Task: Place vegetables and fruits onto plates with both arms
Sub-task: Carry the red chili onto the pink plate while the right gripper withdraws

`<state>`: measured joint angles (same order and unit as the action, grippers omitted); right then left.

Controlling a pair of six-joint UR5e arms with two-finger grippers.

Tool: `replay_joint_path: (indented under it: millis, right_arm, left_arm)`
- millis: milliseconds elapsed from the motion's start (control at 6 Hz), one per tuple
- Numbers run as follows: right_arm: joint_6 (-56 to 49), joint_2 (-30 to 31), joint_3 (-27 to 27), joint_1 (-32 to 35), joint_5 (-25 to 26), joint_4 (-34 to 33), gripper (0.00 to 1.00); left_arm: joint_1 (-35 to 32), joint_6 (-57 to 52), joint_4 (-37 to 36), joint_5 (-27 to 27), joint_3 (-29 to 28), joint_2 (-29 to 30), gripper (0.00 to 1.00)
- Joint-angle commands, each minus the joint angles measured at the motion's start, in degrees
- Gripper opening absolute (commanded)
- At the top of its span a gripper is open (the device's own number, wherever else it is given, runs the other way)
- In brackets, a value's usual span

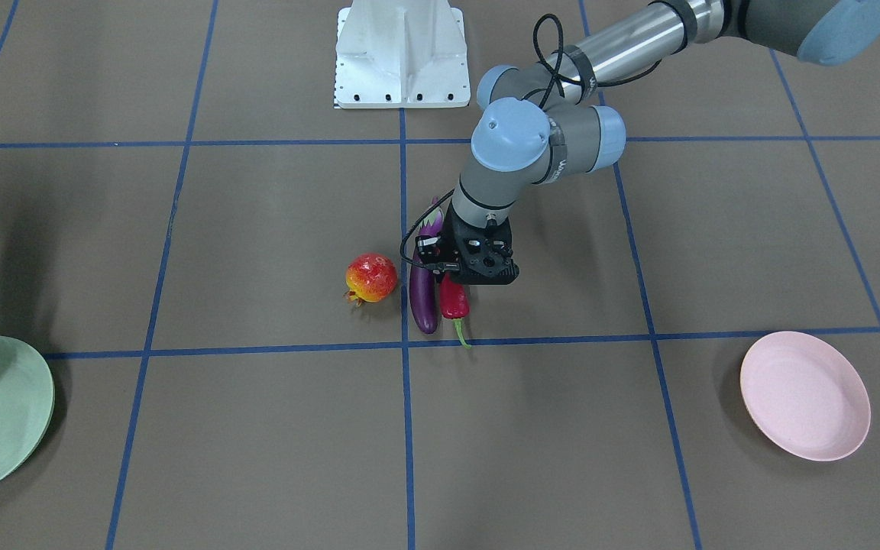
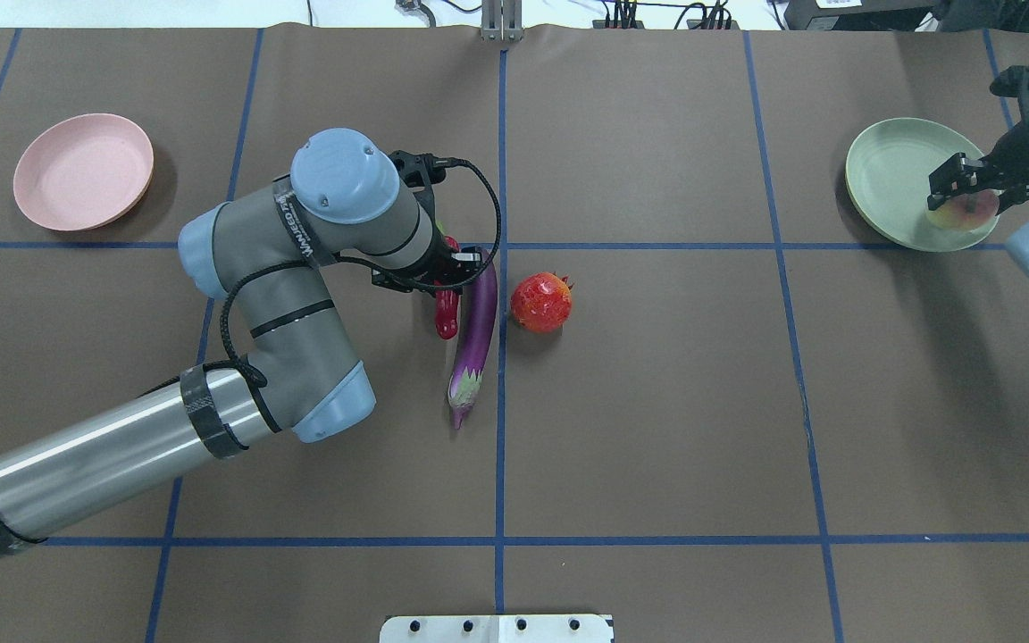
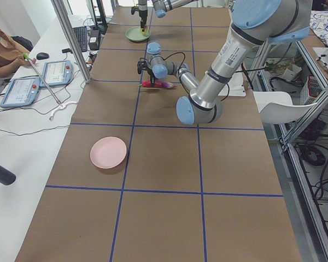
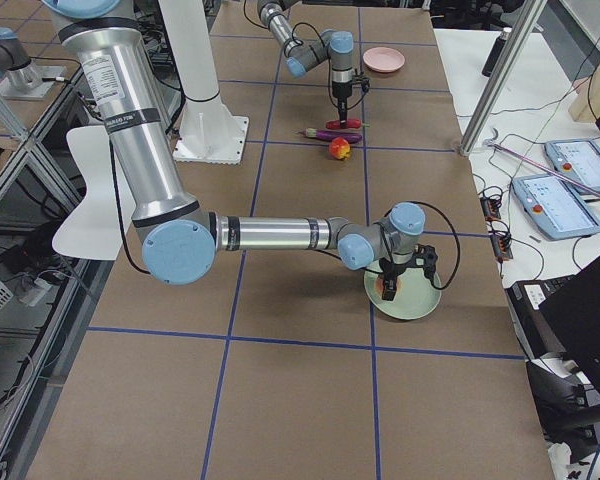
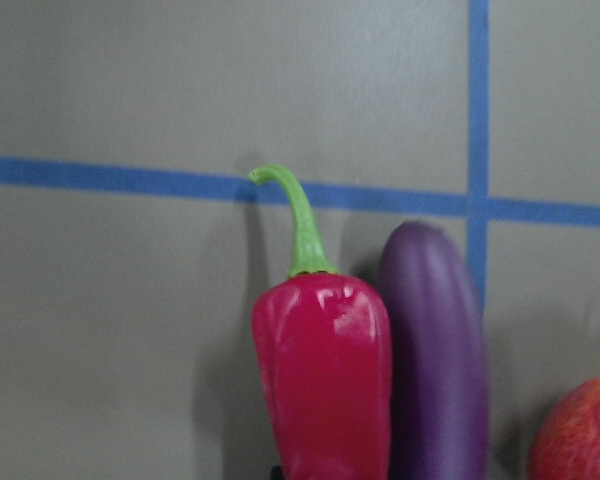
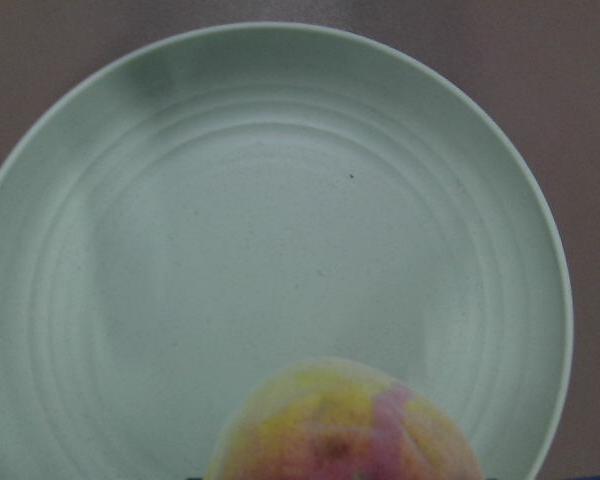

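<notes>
My left gripper [image 2: 439, 275] is at the table's middle, shut on the middle of the red chili pepper [image 2: 447, 314], whose green stem [image 5: 298, 220] points away from the wrist camera. The purple eggplant [image 2: 476, 330] lies right beside the chili, and the red-orange pomegranate [image 2: 541, 302] sits just past it. My right gripper [image 2: 972, 192] is over the pale green plate [image 2: 890, 170], shut on the yellow-pink peach [image 2: 961, 212], which the right wrist view shows just above the plate [image 6: 230, 250]. The pale pink plate [image 2: 83, 170] sits empty at the far left.
The white robot base [image 1: 400, 57] stands at the table's near edge by the robot. Blue tape lines [image 2: 501, 402] grid the brown table cover. Operator tablets [image 3: 41, 82] and an aluminium frame post [image 3: 71, 38] stand along the table's far side.
</notes>
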<state>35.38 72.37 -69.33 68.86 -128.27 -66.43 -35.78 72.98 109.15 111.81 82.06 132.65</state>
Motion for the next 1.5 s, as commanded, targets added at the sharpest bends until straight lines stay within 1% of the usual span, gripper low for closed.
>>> replay_joint_path:
  millis: [0,167,333,500,667,833,1000,1167,1333]
  right_arm:
    - [-2.14,0.49,-1.23,1.26,-0.74,0.16,1.0]
    - [-1.37,1.27,-5.69,1.19,-2.4,0.16,1.0]
    - [2.03,1.1,-8.78,1.01,-4.51,0.16,1.0]
    - [10.42,1.02,-14.03,-2.12,-6.01,0.34,1.0]
    - [16.59,0.23,-18.0,-6.68,-5.33,0.43,1.0]
    - [21.7,-0.73,-20.04,-10.55,-3.32,0.51,1.0]
    - [25.93,-0.66,-23.8,-14.42,0.53,0.43,1.0]
    - [33.89,-2.22,-25.58,-17.59,1.0,0.43,1.0]
    - [41.97,-5.54,-25.94,-22.41,5.27,0.43,1.0]
  left_arm:
    - [-3.66,0.23,-0.34,0.17,4.48,-7.18,0.0]
    - [-7.16,-0.03,-0.34,0.43,9.74,-14.2,0.0]
    - [-12.5,-0.21,-1.03,0.43,8.66,-17.05,0.0]
    - [-18.65,-0.47,-1.22,1.74,3.43,-18.47,0.0]
    - [-25.15,-3.43,-1.22,6.62,-1.5,-18.31,0.0]
    - [-27.91,-7.29,-0.78,6.67,-8.08,-17.7,0.0]
    - [-29.07,-7.41,-0.6,6.67,-13.19,-16.82,0.0]
    - [-29.34,-8.81,-0.6,6.67,-17.24,-14.64,0.21]
    - [-29.43,-9.43,-0.6,6.67,-18.5,-13.83,0.38]
